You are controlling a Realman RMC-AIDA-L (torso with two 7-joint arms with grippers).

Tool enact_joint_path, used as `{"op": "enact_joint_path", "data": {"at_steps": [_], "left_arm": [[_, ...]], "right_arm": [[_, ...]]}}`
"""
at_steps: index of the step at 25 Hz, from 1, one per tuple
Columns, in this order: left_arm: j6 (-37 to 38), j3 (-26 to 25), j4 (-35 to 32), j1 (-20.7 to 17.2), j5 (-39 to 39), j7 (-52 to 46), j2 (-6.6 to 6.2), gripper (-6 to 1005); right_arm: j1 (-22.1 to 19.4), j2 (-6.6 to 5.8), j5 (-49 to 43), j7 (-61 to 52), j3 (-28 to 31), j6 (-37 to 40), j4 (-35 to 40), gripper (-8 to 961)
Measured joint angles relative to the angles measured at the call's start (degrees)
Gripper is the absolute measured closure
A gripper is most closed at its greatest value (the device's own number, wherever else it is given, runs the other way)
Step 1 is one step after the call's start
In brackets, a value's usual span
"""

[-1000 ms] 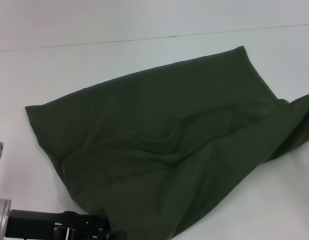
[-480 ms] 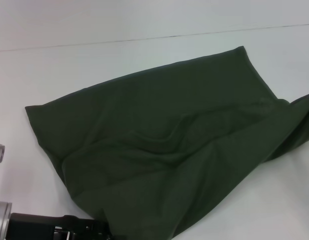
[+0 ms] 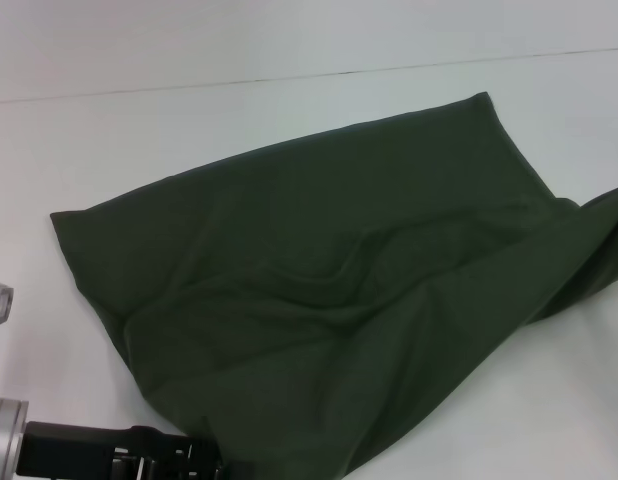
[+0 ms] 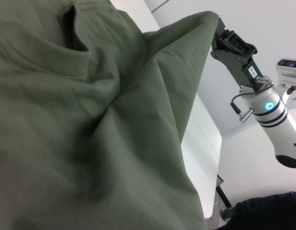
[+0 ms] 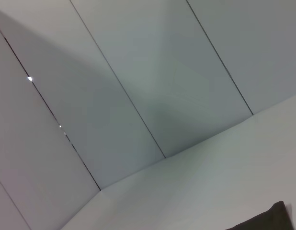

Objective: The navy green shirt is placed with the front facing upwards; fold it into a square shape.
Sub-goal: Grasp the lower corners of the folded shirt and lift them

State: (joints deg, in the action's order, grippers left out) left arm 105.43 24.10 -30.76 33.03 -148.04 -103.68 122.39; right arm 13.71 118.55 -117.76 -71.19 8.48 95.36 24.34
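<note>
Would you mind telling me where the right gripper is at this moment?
In the left wrist view, the right gripper is raised above the white table, at a lifted corner of the green shirt. The head view does not show it.

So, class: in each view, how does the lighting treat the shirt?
Head view: navy green shirt reads very dark, folds faint, against a bright table. Left wrist view: evenly lit paler green, creases softly shaded. Right wrist view: only a dark corner shows.

Left arm (image 3: 99, 450) low, lying near body; right hand (image 4: 223, 40) raised, pinching cloth.
</note>
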Motion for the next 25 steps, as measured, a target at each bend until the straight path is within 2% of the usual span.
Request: {"op": "enact_joint_path", "data": {"at_steps": [2, 17, 25], "left_arm": [[-0.02, 0.02, 0.00, 0.01, 0.01, -0.01, 0.02, 453], [-0.32, 0.07, 0.94, 0.48, 0.08, -0.03, 0.04, 445], [-3.27, -0.03, 1.24, 0.63, 0.07, -0.96, 0.12, 450]], "right_arm": [[0.00, 0.00, 0.00, 0.00, 0.01, 0.00, 0.00, 907], [0.00, 0.00, -0.01, 0.00, 0.17, 0.05, 0.00, 908], [0.00, 0.00, -0.01, 0.00, 0.25, 0.12, 0.00, 908]]}}
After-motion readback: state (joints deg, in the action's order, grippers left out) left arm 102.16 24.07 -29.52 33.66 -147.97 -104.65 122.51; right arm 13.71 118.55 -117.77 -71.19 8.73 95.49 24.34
